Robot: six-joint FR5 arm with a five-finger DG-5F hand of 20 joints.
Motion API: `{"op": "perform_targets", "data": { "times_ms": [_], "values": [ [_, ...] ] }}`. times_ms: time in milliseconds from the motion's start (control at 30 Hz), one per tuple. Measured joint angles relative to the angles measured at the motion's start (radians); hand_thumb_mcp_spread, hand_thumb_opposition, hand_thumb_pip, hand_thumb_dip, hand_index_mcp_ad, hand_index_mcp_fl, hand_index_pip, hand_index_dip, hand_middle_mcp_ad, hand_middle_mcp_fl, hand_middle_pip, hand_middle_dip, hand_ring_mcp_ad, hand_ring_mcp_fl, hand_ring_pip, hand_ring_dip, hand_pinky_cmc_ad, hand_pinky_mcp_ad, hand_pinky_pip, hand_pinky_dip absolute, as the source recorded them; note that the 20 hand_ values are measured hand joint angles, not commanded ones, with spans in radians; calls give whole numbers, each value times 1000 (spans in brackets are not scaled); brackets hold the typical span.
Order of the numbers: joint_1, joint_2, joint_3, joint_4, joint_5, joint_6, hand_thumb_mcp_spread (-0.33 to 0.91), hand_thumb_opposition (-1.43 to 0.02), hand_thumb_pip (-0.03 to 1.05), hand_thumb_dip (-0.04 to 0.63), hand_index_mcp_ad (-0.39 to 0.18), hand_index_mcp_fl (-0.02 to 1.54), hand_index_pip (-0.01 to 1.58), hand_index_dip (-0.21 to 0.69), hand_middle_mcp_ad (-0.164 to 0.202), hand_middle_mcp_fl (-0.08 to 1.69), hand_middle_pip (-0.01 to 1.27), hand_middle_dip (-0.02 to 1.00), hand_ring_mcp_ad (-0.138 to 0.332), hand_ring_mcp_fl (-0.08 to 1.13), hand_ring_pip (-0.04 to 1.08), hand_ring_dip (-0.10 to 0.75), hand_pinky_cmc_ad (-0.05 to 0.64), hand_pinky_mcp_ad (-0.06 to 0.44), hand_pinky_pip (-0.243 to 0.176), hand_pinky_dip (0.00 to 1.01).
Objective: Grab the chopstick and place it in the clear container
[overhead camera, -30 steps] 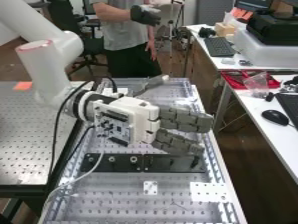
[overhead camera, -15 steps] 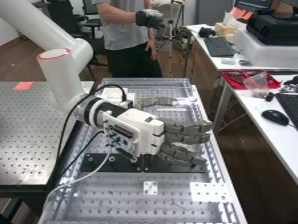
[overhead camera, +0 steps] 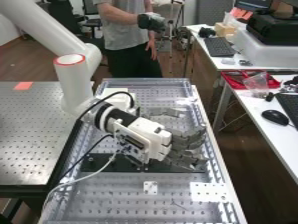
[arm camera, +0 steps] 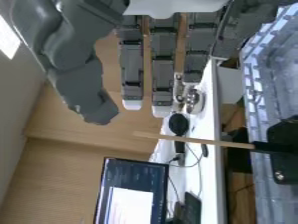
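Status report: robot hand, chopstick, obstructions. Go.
Robot hand open, over the bench. Chopstick not gripped, one end at a black mount. No obstruction evident between fingers and chopstick.

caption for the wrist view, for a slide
Open hand, its fingers partly curled, with a chopstick jutting out from a black mount

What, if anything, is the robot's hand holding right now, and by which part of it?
Nothing is held: the fingers of the hand are partly curled with no object between them, and the chopstick is beyond the fingertips, ungripped.
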Motion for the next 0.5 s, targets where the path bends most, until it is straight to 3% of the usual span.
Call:
{"op": "perform_targets", "data": {
  "times_ms": [433, 500],
  "values": [
    [14, -22, 37, -43, 10, -37, 438, -742, 785, 291, -30, 2, 1250, 3, 87, 260, 651, 553, 134, 243, 70, 297, 166, 143, -106, 223],
    [17, -25, 48, -56, 18, -49, 463, -742, 775, 291, -30, 2, 1292, 0, 84, 246, 667, 559, 113, 258, 66, 298, 164, 147, -106, 223]
  ]
}}
